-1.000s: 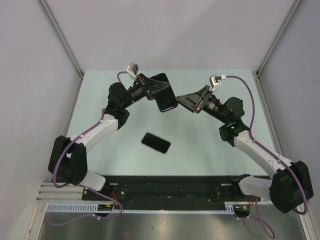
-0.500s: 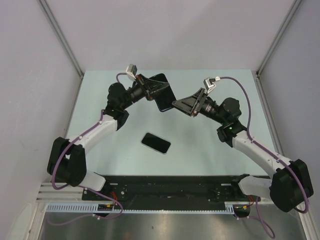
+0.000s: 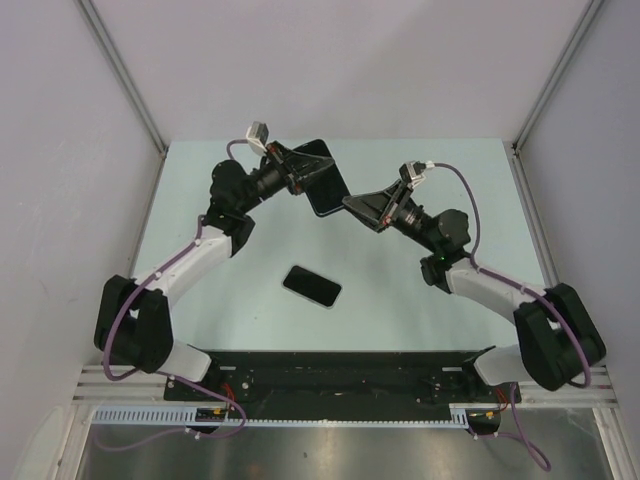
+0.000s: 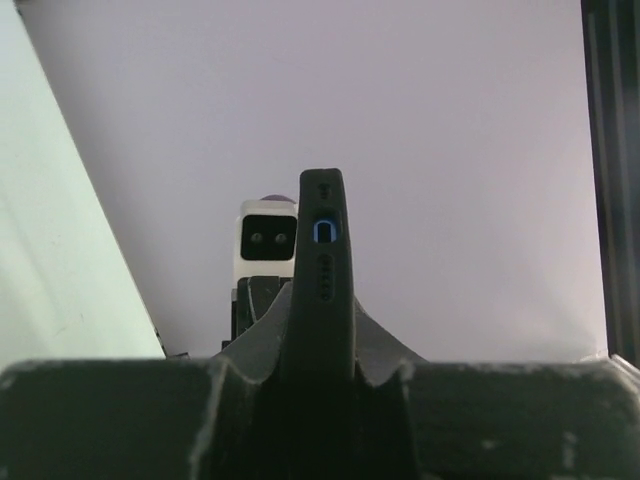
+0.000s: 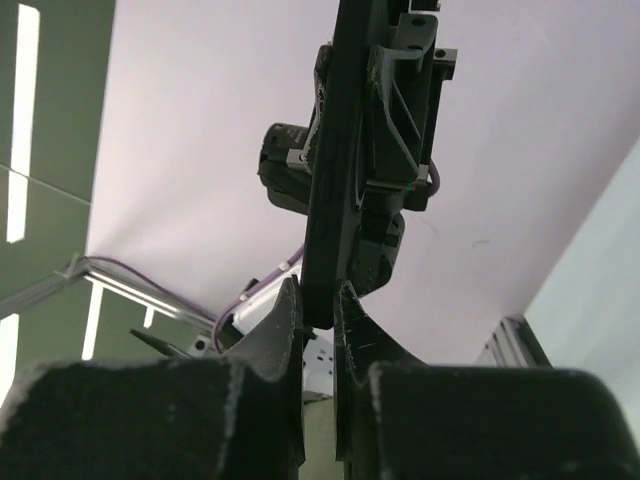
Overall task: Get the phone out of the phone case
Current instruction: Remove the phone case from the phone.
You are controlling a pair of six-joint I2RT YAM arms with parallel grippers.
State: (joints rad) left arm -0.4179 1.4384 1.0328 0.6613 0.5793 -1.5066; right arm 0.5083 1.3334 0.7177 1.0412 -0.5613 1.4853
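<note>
My left gripper (image 3: 303, 177) is shut on a black phone case (image 3: 325, 187) and holds it in the air over the far middle of the table. In the left wrist view the case (image 4: 320, 235) stands edge-on between my fingers, with its port cutouts facing the camera. I cannot tell whether a phone is inside. My right gripper (image 3: 348, 204) has its fingers on both faces of the case's lower right edge. In the right wrist view the case (image 5: 325, 160) runs up from between those fingers (image 5: 285, 320). A flat black phone (image 3: 311, 286) lies on the table below.
The pale green table (image 3: 430, 300) is walled by white panels at the back and sides. Metal frame posts (image 3: 120, 70) rise at the far corners. A black rail (image 3: 330, 372) runs along the near edge by the arm bases.
My right gripper has moved left and reached the case's edge. My left gripper has kept the case in nearly the same place. The phone on the table has not moved.
</note>
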